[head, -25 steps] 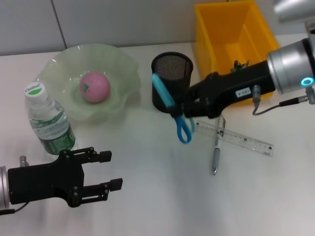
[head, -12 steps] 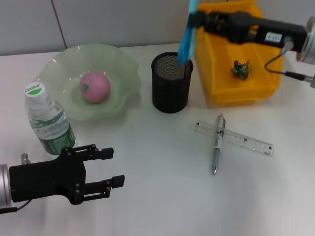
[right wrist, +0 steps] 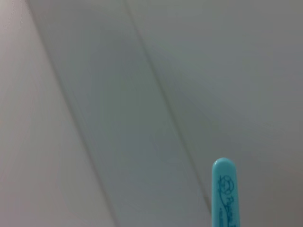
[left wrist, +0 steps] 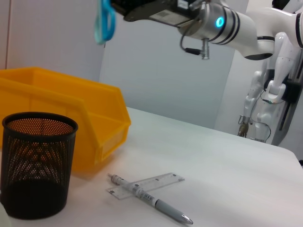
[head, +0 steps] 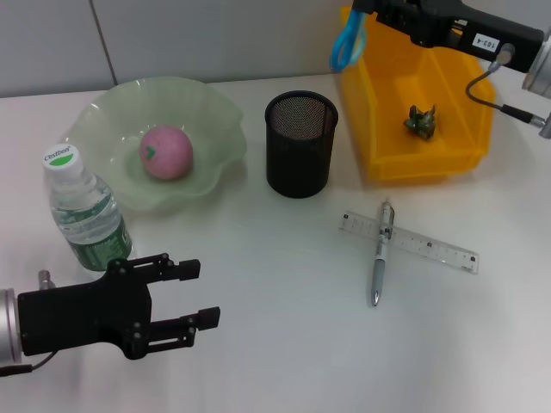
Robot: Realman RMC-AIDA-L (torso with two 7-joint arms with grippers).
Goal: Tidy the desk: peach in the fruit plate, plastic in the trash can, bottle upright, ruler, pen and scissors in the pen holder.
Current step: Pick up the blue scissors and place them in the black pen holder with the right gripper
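Note:
High at the back, my right gripper (head: 368, 12) is shut on the blue scissors (head: 348, 41), whose handle loops hang down over the left corner of the yellow trash can (head: 448, 159). The left wrist view shows the scissors (left wrist: 104, 21) well above the black mesh pen holder (left wrist: 35, 165). The pen holder (head: 300, 143) stands at mid-desk. A pen (head: 379, 258) lies across the clear ruler (head: 413, 243) to its right. The pink peach (head: 166, 152) rests in the green fruit plate (head: 215, 112). The bottle (head: 84, 211) stands upright. Green plastic (head: 420, 119) lies in the trash can. My left gripper (head: 194, 295) is open at the front left.
A grey wall runs behind the desk. The bottle stands just beyond my left gripper. Bare white desk (head: 284, 335) stretches between the left gripper and the pen and ruler.
My right gripper already held the scissors beside the pen holder, swung them up over it, and now holds them higher and farther back. The left arm barely moved.

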